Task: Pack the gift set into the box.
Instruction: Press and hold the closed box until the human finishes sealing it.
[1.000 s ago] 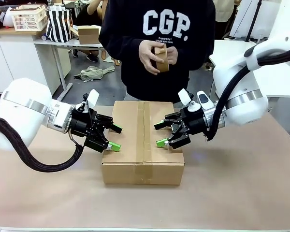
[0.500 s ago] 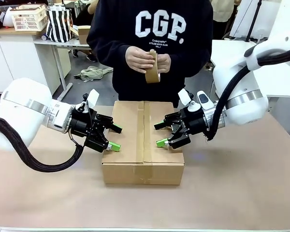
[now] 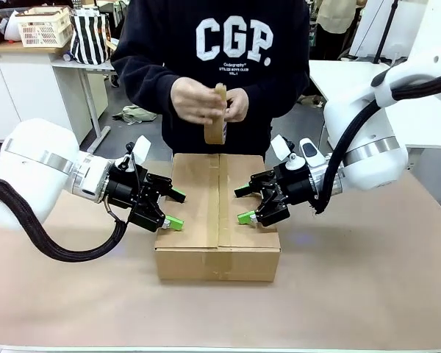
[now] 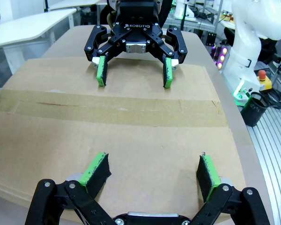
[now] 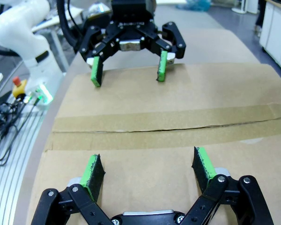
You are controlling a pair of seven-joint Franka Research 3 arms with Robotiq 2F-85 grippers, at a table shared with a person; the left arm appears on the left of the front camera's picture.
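While flaps lie shut, box (image 3: 217,213): not taped shut, mid surface (image 3: 367,287).
Left gripper (image 3: 172,209): jaws open, box's left edge.
Right gripper (image 3: 244,205): jaws open, box's right edge.
Person's hands (image 3: 206,101): tape roll (image 3: 216,121), behind box.

Brown-covered worktop (image 3: 367,287) up front, dark grey floor (image 3: 132,136) behind it with some greenish cloth (image 3: 134,113) dumped there. Back left there's a white cabinet (image 3: 15,88) with a cream lattice crate (image 3: 44,26) on top, next to a striped black-and-white bag (image 3: 89,35) on a grey table (image 3: 103,68)
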